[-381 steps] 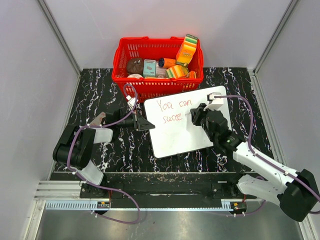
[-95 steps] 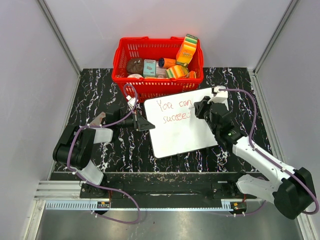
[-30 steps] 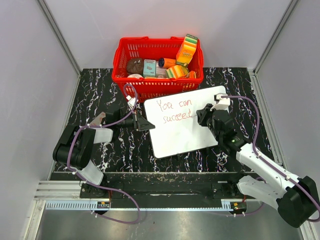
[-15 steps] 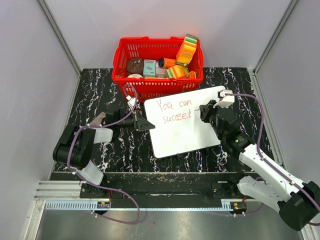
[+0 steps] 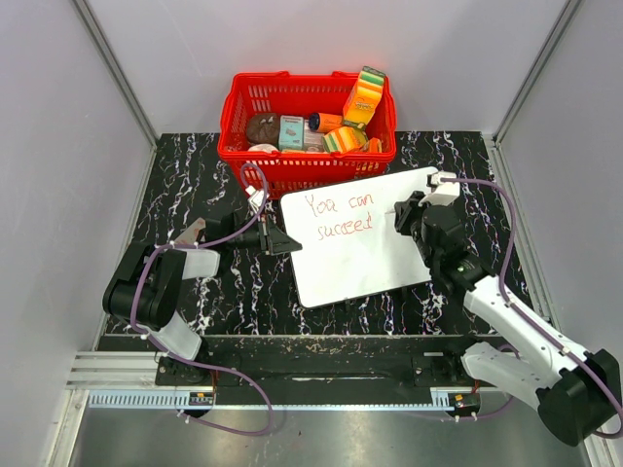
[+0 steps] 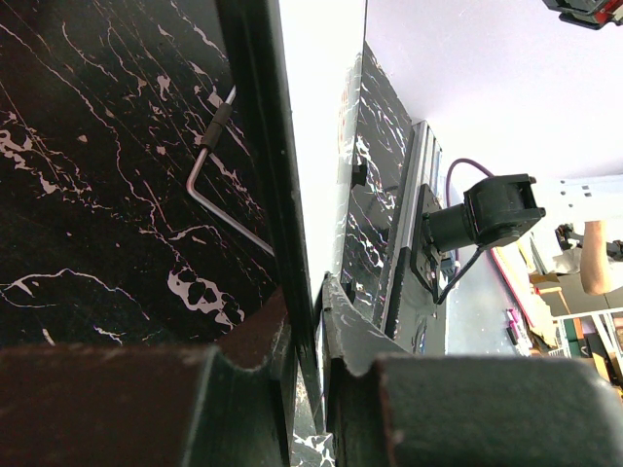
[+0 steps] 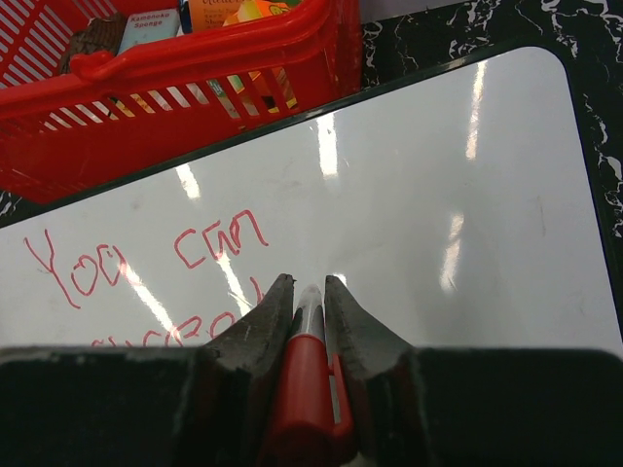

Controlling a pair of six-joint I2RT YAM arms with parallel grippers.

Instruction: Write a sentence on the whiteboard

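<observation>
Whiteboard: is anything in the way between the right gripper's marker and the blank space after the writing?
Nothing visible does. The right gripper holds the red marker over the whiteboard, bare to the right of the sentence. The red basket sits beyond its far edge; the left gripper clamps its left edge.

On my feed the large flat white whiteboard looks smooth and glossy, throwing back bright streaks of light; the black, white-veined tabletop has a duller sheen. The red lattice basket and the red marker read to me as shiny moulded plastic, and the dark fingers of the right gripper look matt and slightly grainy.
</observation>
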